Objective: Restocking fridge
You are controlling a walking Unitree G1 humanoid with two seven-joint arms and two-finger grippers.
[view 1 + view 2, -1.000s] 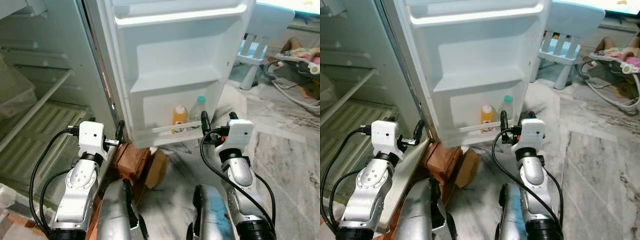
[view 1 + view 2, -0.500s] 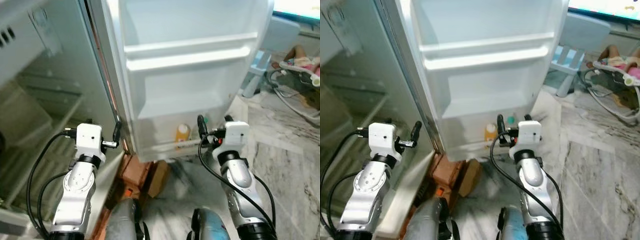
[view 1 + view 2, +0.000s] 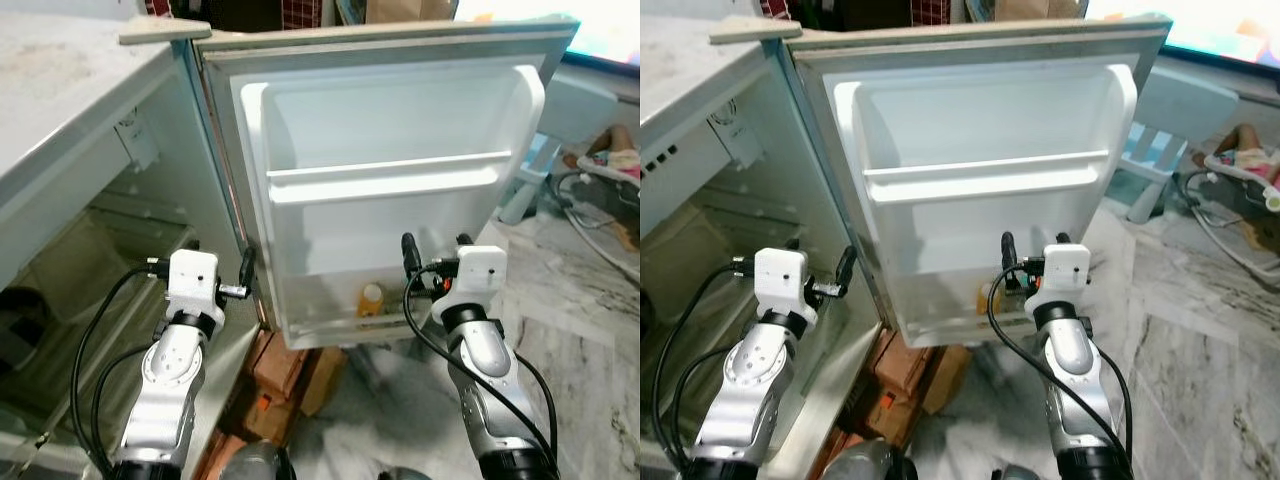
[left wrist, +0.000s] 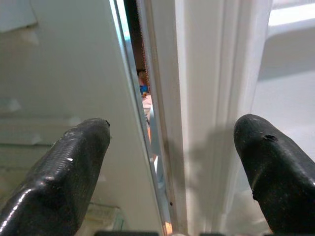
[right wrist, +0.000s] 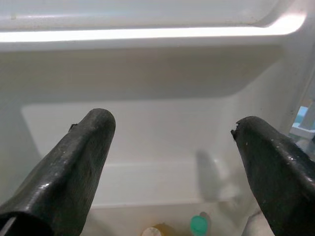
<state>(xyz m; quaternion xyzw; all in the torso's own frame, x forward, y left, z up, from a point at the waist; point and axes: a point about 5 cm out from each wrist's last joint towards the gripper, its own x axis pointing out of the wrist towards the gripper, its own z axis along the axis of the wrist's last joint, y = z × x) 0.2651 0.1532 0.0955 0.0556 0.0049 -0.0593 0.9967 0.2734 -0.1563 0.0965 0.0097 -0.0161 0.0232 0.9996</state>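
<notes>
The right end effector (image 3: 1035, 250) hangs spread and empty just in front of the open fridge door (image 3: 400, 200), its fingers aimed at the door's lowest shelf, where a white-capped orange bottle (image 3: 371, 298) and a green-capped bottle (image 5: 199, 225) stand side by side. The left end effector (image 3: 218, 282) is likewise spread and carries nothing, pointing at the hinge edge where the door meets the fridge cabinet (image 3: 120, 250). Compared with a second ago, the whole view has swung upward: the door's upper shelf (image 3: 385, 180) and the fridge's top edge are now in sight, while the bottles sit lower and are partly hidden behind the right arm. That reads as the robot straightening or lifting its head, not as anything moving in the fridge. With both bottles in the door and nothing held, the placing step seems finished, and fetching more stock or shutting the door looks likely next. Brown cardboard boxes (image 3: 290, 365) lie on the marble floor (image 3: 580, 330) under the door, and a pale blue child's chair (image 3: 560, 130) stands far right.
</notes>
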